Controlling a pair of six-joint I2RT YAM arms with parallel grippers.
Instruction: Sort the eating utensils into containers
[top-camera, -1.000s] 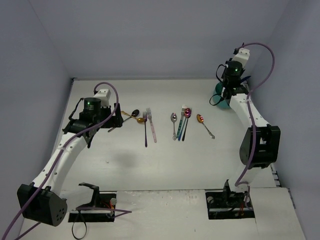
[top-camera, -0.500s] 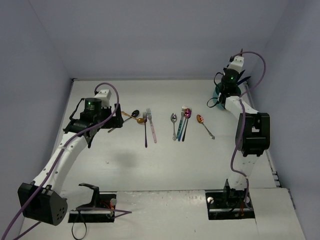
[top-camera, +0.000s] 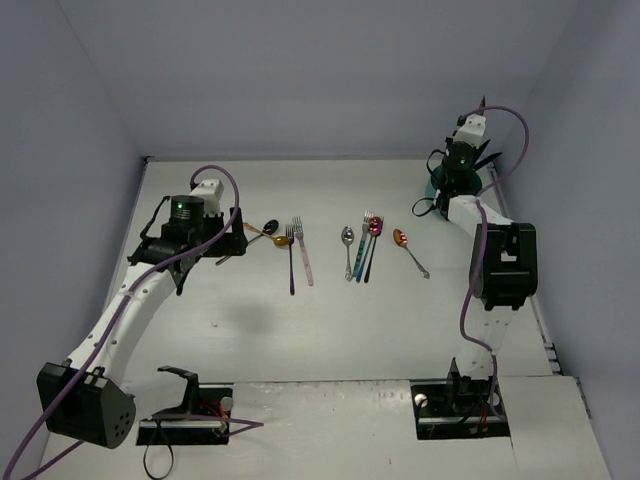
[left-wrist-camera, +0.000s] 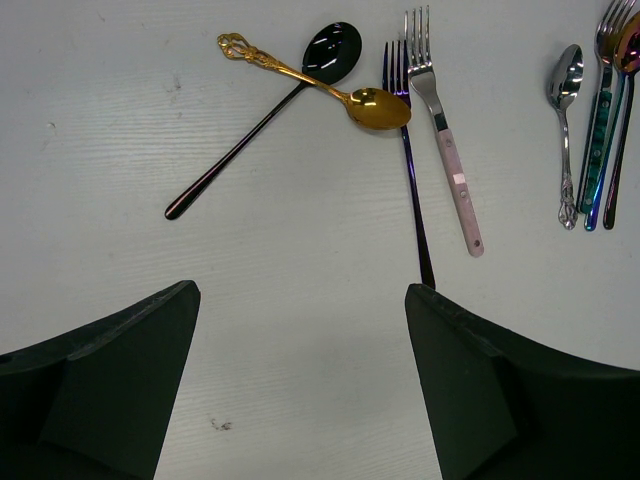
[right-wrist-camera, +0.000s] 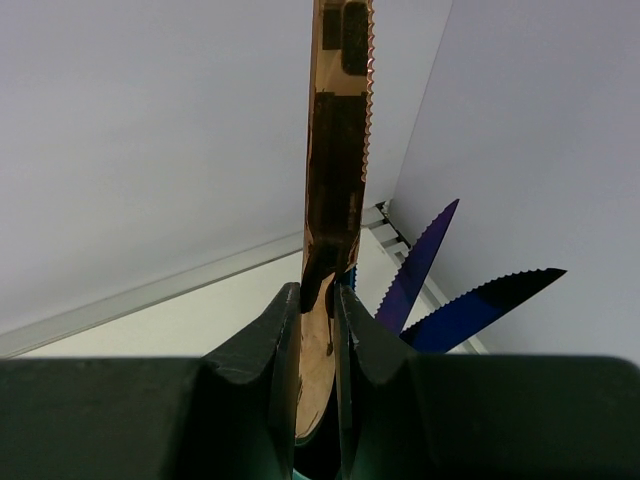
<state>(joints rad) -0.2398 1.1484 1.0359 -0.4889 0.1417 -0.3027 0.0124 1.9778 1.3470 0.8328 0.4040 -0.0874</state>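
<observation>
My right gripper (top-camera: 447, 183) is shut on a copper knife (right-wrist-camera: 338, 130), held upright by its lower part over the teal caddy (top-camera: 436, 187) at the back right. In the right wrist view my gripper (right-wrist-camera: 317, 290) pinches the handle, and a purple knife (right-wrist-camera: 420, 265) and a blue knife (right-wrist-camera: 480, 305) stand behind it. My left gripper (top-camera: 228, 243) is open and empty above the table (left-wrist-camera: 300, 288). Beyond it lie a black spoon (left-wrist-camera: 332, 52), a gold spoon (left-wrist-camera: 375, 108), a dark blue fork (left-wrist-camera: 412, 180) and a pink-handled fork (left-wrist-camera: 455, 170).
A silver spoon (top-camera: 348, 240), a teal fork (top-camera: 362, 252), a pink spoon (top-camera: 375, 228) and a copper spoon (top-camera: 402, 238) lie mid-table. Grey walls close in the back and sides. The caddy stands close to the right wall.
My right arm has folded in, its elbow moving back and up, and the wrist has come down onto the caddy with the copper knife. The left arm has not moved.
</observation>
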